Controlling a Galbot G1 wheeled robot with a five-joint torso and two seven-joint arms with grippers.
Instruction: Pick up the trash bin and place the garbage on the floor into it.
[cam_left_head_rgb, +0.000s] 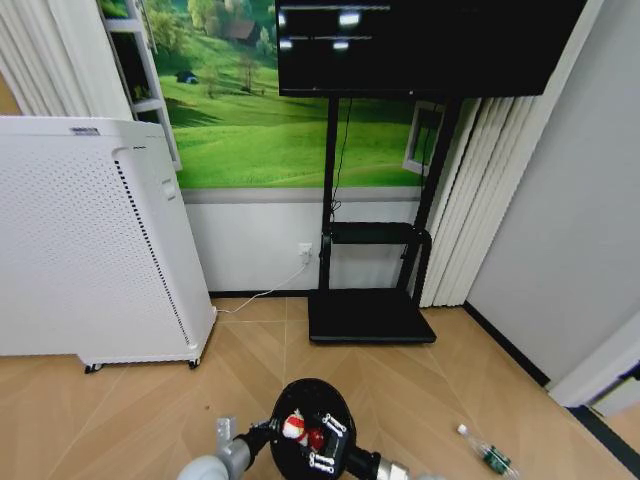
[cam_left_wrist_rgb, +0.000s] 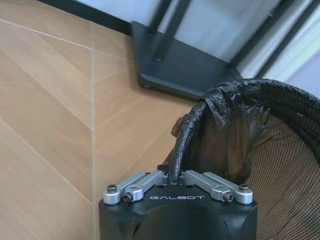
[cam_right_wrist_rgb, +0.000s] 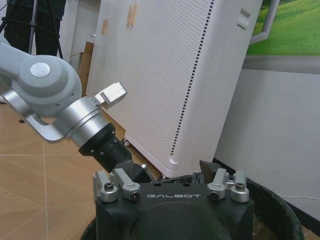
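Nearest to my head camera, at six o'clock, the trash bin (cam_left_head_rgb: 311, 428) hangs low between my two arms, its black liner folded over the round rim. Both of my arms are cut off by the lower edge of that view. My left pincer (cam_left_wrist_rgb: 174, 181) is closed on the bin's rim: in the left wrist view the fingers (cam_left_wrist_rgb: 150, 178) meet over the bunched liner. The bin's mesh wall (cam_left_wrist_rgb: 290, 165) curves away beyond them.

My right pincer (cam_right_wrist_rgb: 172, 182) is open over the inside of the bin. Its dark fingertips show apart beyond its black body in the right wrist view. It is loose, not clamped. Past it, my left arm (cam_right_wrist_rgb: 60, 107) reaches in toward the bin.

Inside the bin I make out a red-and-white piece of garbage (cam_left_head_rgb: 294, 428) and something red (cam_left_head_rgb: 316, 439) beside it. Both are too small to identify further.

At four o'clock from the bin, well apart from it, the clear bottle (cam_left_head_rgb: 486, 453) with a green label lies on the floor (cam_left_head_rgb: 130, 420).

Farther off, at ten o'clock, stands the white appliance (cam_left_head_rgb: 90, 240) on small feet. At twelve o'clock the flat black stand base (cam_left_head_rgb: 368, 316) rests on the floor against the wall. Its posts rise to a dark screen (cam_left_head_rgb: 420, 45) cut off by the top edge.
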